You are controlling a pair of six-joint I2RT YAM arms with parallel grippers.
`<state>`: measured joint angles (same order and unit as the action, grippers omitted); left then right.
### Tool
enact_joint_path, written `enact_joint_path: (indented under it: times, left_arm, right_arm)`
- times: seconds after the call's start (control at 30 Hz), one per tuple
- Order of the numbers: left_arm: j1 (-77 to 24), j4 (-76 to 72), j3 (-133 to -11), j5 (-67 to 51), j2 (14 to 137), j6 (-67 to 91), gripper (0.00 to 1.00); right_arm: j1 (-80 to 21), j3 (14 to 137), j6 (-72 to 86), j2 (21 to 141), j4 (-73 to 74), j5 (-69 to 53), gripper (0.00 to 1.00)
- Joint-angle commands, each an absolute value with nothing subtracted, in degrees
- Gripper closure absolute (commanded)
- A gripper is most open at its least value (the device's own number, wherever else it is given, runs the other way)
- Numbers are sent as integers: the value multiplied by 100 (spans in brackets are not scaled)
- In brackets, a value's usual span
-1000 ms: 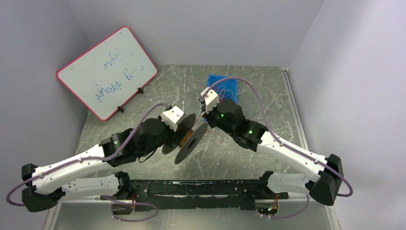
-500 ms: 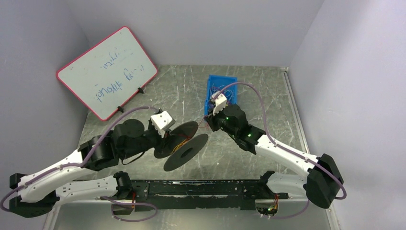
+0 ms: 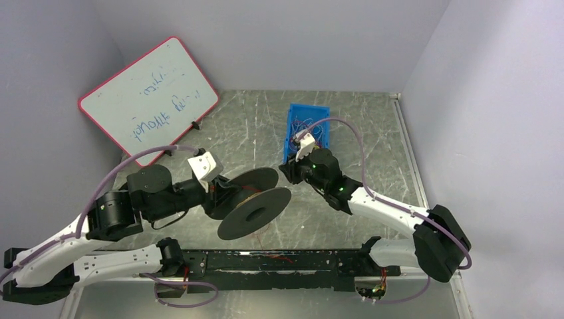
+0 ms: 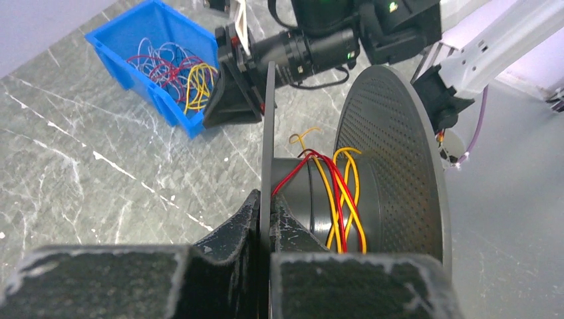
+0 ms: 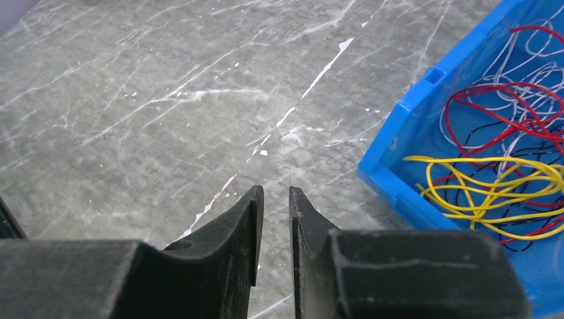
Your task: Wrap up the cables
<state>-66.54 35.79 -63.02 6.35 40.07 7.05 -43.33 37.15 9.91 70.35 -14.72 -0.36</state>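
A black spool (image 3: 256,206) is held up off the table, with red and yellow cables (image 4: 342,193) wound loosely round its hub. My left gripper (image 4: 269,209) is shut on the spool's thin near flange (image 4: 267,133); in the top view it (image 3: 223,193) sits at the spool's left. My right gripper (image 5: 274,199) is empty, its jaws a narrow gap apart, low over bare table just left of the blue bin (image 5: 412,179). It is apart from the spool (image 3: 287,171). Loose red, yellow and pale cables (image 5: 505,179) lie tangled in the bin.
The blue bin (image 3: 292,109) stands at the back middle of the table. A red-framed whiteboard (image 3: 149,100) leans at the back left. A black rail (image 3: 279,260) runs along the near edge between the arm bases.
My left arm has lifted the spool higher and tilted it. My right gripper has come down toward the table.
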Motion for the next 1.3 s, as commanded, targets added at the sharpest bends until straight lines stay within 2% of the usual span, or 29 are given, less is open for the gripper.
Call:
enact_joint_path:
  times: [0.0,0.33,0.57,0.73,0.9,1.27]
  left_arm:
    - [-6679,3134,-6750,758,3875,886,93]
    - [-6680,2903,-7014,1322,3813,978,93]
    - [-6680,2627,-7084,1843,3874,922,93]
    - [-6680,2399,-7110,2121,3931,885,93]
    - [-6680,2196,-7081,2444,4034,930,93]
    - [-6680,1782,-7084,2527,4423,954,93]
  right_arm:
    - [-4283,3534,1186,7113,-1906,-284,75]
    - [-4276,3037,1417,6795,-2076,-427,67]
    - [-4240,2645,1772,6421,-2241,-532,52]
    - [-4219,2449,2058,6223,-2374,-670,46]
    - [-4226,2171,2628,6273,-3120,-1276,43]
    - [-4260,1987,3867,7408,-5324,-2296,42]
